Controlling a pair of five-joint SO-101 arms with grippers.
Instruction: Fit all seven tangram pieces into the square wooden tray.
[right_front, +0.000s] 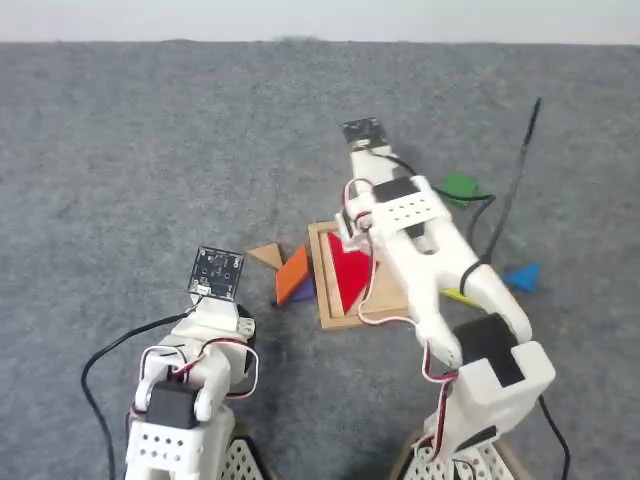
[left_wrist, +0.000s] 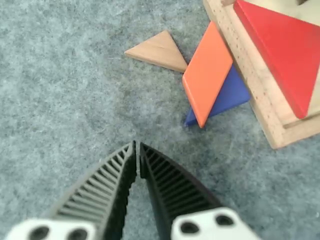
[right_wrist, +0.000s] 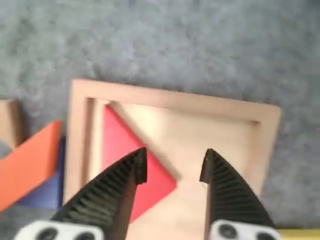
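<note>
I see right end effector (right_wrist: 173, 165) wide over tray (right_wrist: 175, 101), left end effector (left_wrist: 138, 146) closed, empty; orange piece (right_front: 292, 273) at tray's 9 o'clock

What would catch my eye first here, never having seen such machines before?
Most likely the bright red triangle lying in the wooden tray near the middle of the table, with the right gripper open over it. Next comes the orange piece just outside the tray, lying partly over a blue piece, while the left gripper is shut a little way off from them.
</note>
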